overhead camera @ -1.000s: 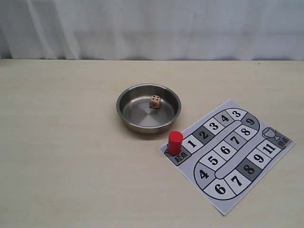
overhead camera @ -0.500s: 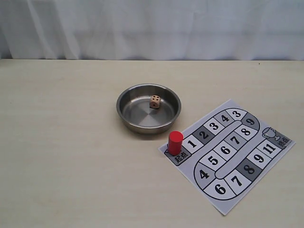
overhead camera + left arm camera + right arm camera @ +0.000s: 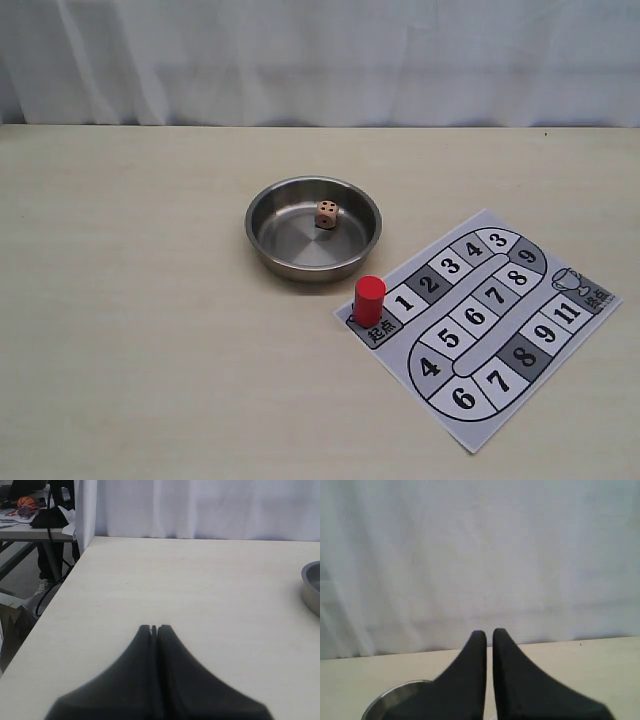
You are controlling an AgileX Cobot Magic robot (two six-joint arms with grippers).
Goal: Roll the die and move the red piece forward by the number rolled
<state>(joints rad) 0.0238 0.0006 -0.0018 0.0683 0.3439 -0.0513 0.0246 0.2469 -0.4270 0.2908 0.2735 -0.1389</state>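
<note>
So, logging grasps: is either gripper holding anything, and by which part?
Nothing is held. The left gripper and right gripper are both shut and empty; the die lies in the bowl, the red piece stands on the board.

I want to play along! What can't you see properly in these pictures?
- Exterior view: the die is too small to count its pips.
- Left wrist view: the bowl is cut off by the picture's edge.
- Right wrist view: the right hand hides much of the blurred bowl.
</note>
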